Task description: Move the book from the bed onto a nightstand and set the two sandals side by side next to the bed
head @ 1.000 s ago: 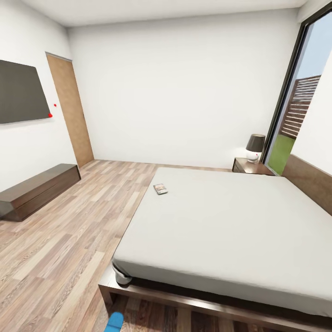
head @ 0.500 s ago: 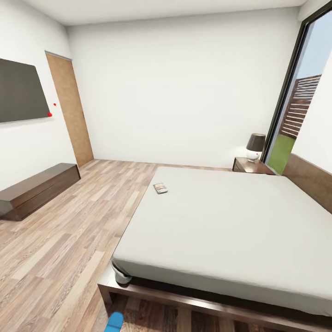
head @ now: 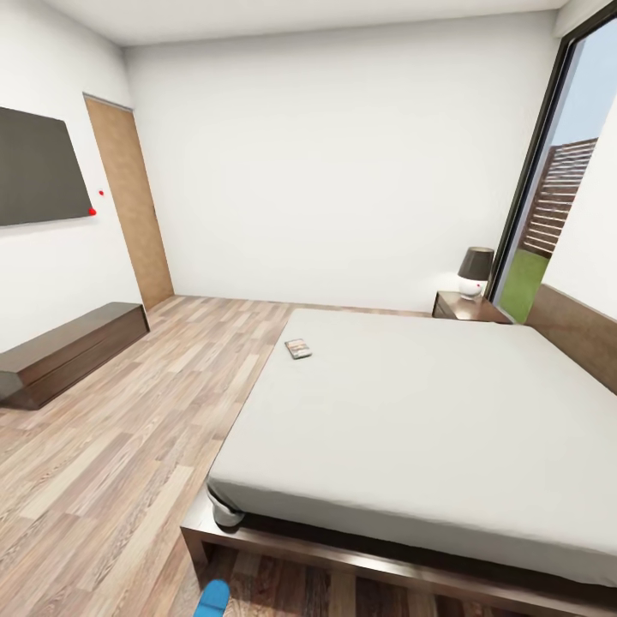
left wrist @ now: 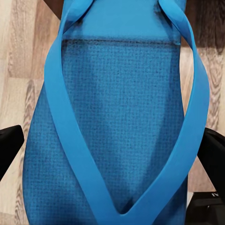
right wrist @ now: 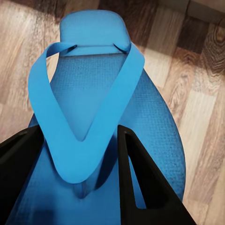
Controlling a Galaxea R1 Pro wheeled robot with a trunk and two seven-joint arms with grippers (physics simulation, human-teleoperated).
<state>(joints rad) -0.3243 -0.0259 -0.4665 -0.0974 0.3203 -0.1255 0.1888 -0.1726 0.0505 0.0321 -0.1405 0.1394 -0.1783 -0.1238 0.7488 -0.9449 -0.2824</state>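
The book (head: 298, 349) lies on the pale mattress of the bed (head: 411, 411), near its left edge. A dark nightstand (head: 468, 308) stands at the bed's far side by the window. In the left wrist view, my left gripper (left wrist: 112, 154) is shut on a blue sandal (left wrist: 117, 117), with black fingers (left wrist: 8, 151) at both of its edges. Above the wood floor, my right gripper (right wrist: 79, 173) is shut on the other sandal (right wrist: 93, 93), its fingers (right wrist: 140, 183) flanking the strap. A blue sandal tip (head: 212, 597) pokes in at the head view's lower edge.
A lamp (head: 475, 272) sits on the nightstand. A long low bench (head: 68, 351) runs along the left wall under a dark screen (head: 38, 169). A wooden door (head: 130, 206) is in the far left corner. Wood floor (head: 128, 428) stretches left of the bed.
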